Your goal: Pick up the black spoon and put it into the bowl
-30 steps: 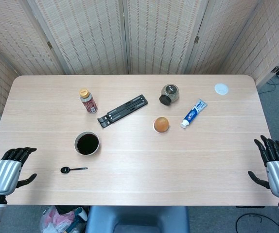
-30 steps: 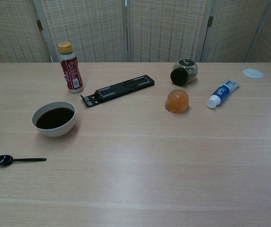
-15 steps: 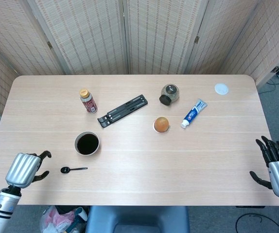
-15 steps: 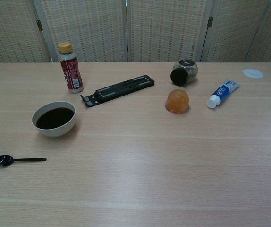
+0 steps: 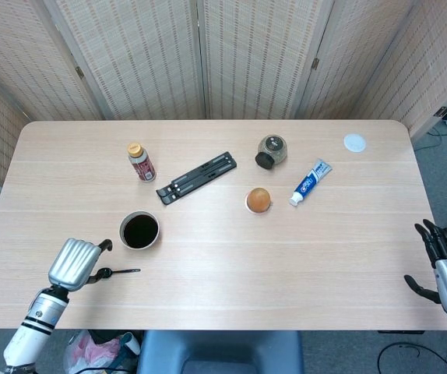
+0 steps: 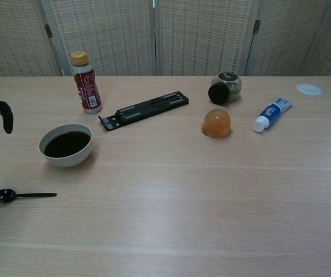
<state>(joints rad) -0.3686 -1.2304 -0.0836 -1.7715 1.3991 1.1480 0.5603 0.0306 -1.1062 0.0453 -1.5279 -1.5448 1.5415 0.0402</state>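
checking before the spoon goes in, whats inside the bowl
The bowl holds a dark, near-black fill reaching close to its rim. The fill covers the bowl's bottom, so anything beneath it cannot be seen. The black spoon lies outside, on the table.

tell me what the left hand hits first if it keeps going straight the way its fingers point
Probably the bowl. In the head view the left hand sits just left of the spoon's bowl end, fingers aimed past it toward the bowl, though its height above the table is unclear. The spoon lies off that line, nearer the front.
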